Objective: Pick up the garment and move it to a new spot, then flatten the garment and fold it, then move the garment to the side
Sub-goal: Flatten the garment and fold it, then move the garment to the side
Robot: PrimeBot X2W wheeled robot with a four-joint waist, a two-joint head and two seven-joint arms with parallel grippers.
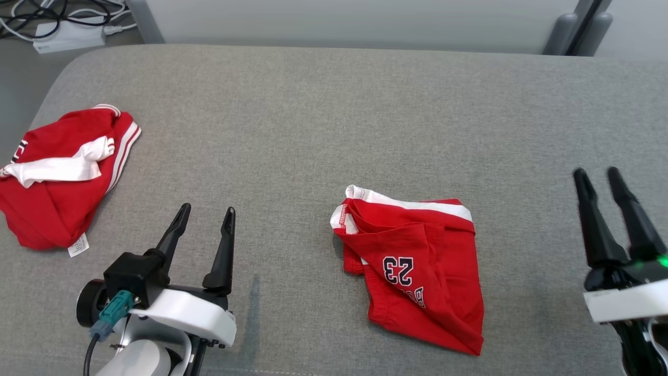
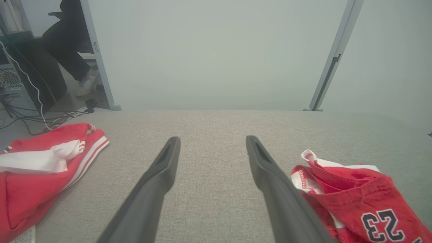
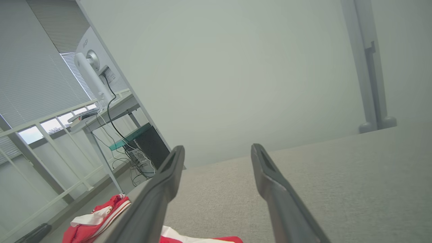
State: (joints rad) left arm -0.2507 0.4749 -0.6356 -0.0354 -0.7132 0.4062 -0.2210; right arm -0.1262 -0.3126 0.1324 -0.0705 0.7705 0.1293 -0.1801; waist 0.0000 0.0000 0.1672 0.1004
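The left pincer (image 1: pixel 206 209) has its two dark fingers spread apart with nothing between them, over the grey padded surface (image 1: pixel 334 115). The right pincer (image 1: pixel 595 171) is likewise parted and empty, and its own wrist view shows a wide gap of bare surface and pale wall between the fingers. The garment (image 1: pixel 417 261) is red, with a white band and a dark "23" (the lettering beneath the number is too small to read). It lies roughly folded on the surface between the two pincers, to the right of the left one and to the left of the right one, touching neither. Seen along the left pincer (image 2: pixel 213 138), the garment's crumpled, white-edged corner shows just past the right finger, partly hidden behind it. A second red garment (image 1: pixel 57 198), bunched, with white stripes and a white label (image 1: pixel 78 245) at its near edge, lies to the left of the left pincer, well apart from the right one and from the numbered garment. Ahead of the left pincer's fingertips, bare surface runs up to the wall. Far off to its left, a person's foot (image 2: pixel 85 81) rests on the floor near some cables (image 2: pixel 40 118).
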